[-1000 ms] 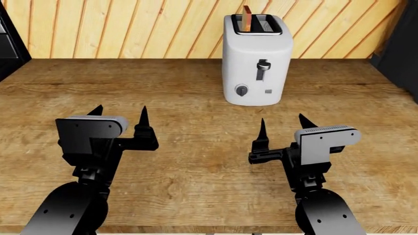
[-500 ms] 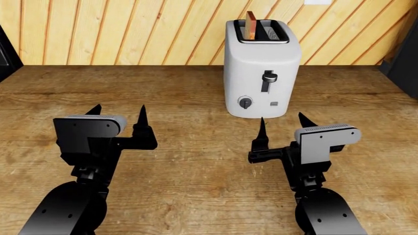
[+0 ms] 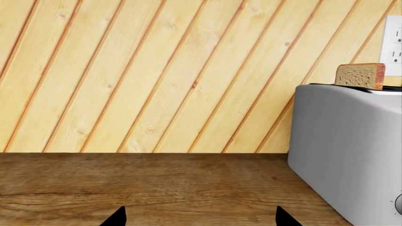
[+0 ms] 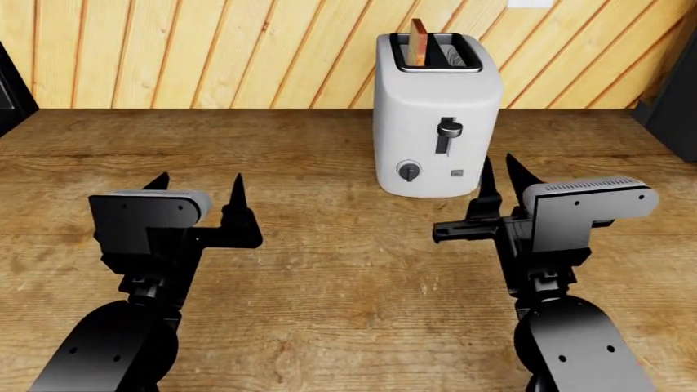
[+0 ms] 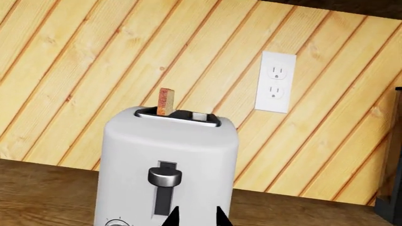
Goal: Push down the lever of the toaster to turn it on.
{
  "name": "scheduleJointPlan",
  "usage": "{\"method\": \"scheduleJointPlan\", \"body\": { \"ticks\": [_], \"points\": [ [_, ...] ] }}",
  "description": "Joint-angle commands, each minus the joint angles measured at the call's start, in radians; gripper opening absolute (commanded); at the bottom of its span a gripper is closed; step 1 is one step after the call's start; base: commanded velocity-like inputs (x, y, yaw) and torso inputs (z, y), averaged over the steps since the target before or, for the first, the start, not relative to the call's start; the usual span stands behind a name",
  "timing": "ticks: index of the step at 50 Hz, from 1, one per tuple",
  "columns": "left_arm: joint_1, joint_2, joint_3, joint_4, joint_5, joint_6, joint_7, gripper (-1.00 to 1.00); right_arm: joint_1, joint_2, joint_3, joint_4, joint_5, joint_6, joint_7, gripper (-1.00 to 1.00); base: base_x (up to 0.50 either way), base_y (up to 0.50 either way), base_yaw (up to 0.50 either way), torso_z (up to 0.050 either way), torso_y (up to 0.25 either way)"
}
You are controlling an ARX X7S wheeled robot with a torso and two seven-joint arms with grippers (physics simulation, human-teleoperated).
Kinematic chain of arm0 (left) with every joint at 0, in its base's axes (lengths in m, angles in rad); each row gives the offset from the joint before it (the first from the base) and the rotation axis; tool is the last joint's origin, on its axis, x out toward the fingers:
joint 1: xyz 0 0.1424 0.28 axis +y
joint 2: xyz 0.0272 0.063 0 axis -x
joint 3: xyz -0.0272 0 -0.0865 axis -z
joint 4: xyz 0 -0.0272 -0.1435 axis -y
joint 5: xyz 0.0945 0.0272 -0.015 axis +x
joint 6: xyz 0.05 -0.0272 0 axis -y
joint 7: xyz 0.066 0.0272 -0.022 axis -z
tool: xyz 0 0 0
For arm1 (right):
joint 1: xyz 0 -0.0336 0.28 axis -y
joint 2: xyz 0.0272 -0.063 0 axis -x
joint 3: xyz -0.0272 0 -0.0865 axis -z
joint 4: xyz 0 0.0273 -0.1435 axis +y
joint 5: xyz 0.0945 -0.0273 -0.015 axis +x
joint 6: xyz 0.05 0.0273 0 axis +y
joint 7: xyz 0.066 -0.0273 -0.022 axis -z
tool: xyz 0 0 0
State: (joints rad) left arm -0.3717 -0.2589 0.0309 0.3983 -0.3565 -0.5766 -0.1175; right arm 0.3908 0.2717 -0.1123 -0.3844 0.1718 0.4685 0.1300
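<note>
The white toaster [image 4: 436, 114] stands at the back of the wooden counter with a slice of bread [image 4: 419, 41] in one slot. Its dark lever [image 4: 448, 126] sits at the top of its black slot, above the round dial [image 4: 410, 171]. My right gripper [image 4: 498, 163] is raised just in front of the toaster's right side, empty, jaws drawn nearly together. In the right wrist view the gripper [image 5: 197, 214] sits below and right of the lever [image 5: 164, 176], apart from it. My left gripper [image 4: 201, 181] is open and empty at the left, and the toaster [image 3: 345, 155] is beside it.
The wooden counter [image 4: 326, 269] ends at a slanted-plank wall [image 4: 218, 49]. A white wall outlet [image 5: 278, 82] is behind the toaster to its right. Dark appliances stand at the far right [image 4: 670, 82] and far left [image 4: 9, 82] edges.
My right gripper has risen and moved forward to the toaster's front right, and its jaws have narrowed. The head view moved closer earlier. The left arm has not moved.
</note>
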Motion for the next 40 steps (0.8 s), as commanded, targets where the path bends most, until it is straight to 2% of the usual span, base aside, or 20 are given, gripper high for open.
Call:
{"method": "scheduleJointPlan", "body": {
  "ticks": [1,11,25,40],
  "points": [
    [-0.003,-0.003,0.006,-0.004,-0.002,0.003,-0.003,1.0,0.102,0.014,-0.014,-0.023,0.003,0.07,-0.001,-1.0,0.0,0.0,0.0,0.0,0.0],
    [-0.001,-0.008,0.006,0.001,-0.007,0.002,-0.008,1.0,0.28,0.006,-0.064,0.116,-0.01,0.093,-0.034,-1.0,0.0,0.0,0.0,0.0,0.0],
    [-0.006,-0.013,0.009,-0.004,-0.008,0.006,-0.014,1.0,0.428,-0.037,-0.141,0.415,-0.032,0.005,-0.091,-1.0,0.0,0.0,0.0,0.0,0.0],
    [-0.001,-0.02,0.001,-0.02,-0.012,0.023,-0.016,1.0,0.481,-0.068,-0.177,0.582,-0.036,-0.055,-0.115,-1.0,0.0,0.0,0.0,0.0,0.0]
  ]
}}
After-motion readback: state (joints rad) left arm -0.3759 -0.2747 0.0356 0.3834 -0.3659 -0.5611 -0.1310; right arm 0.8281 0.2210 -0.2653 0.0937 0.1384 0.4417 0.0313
